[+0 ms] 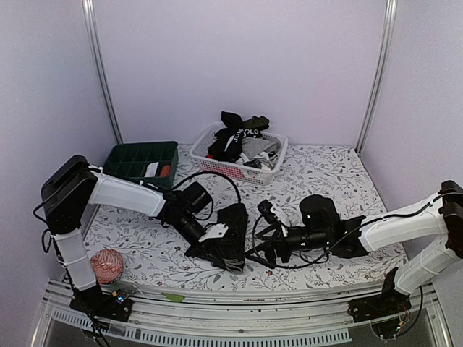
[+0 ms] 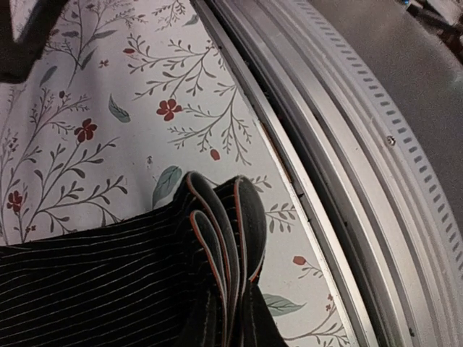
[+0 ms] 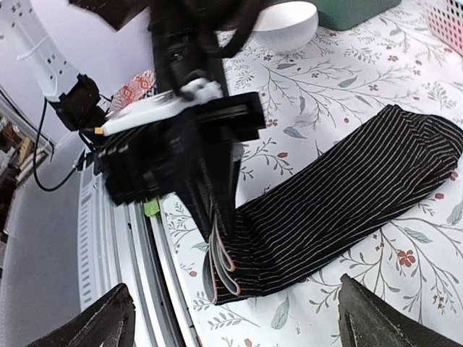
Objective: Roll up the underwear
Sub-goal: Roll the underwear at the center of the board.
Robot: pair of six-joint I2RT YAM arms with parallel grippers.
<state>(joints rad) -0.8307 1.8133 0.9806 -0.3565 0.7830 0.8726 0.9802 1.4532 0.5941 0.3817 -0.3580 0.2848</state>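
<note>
A black pin-striped underwear (image 3: 347,195) lies stretched across the floral table. Its folded waistband end (image 2: 224,231), grey with orange edging, is bunched near the front rail. My left gripper (image 3: 217,210) is shut on that folded end, and its fingertips show at the bottom of the left wrist view. My right gripper (image 3: 239,318) is open wide just right of the fold, with nothing between its fingers (image 3: 108,322). From above, the left gripper (image 1: 219,246) and right gripper (image 1: 259,235) face each other over the underwear (image 1: 235,231). More underwear fills the white basket (image 1: 217,165).
A green compartment tray (image 1: 137,155) stands at the back left. A red patterned ball (image 1: 107,264) sits by the left arm's base. A white bowl (image 3: 289,25) shows behind the left arm. The metal front rail (image 2: 347,188) runs close to the fold.
</note>
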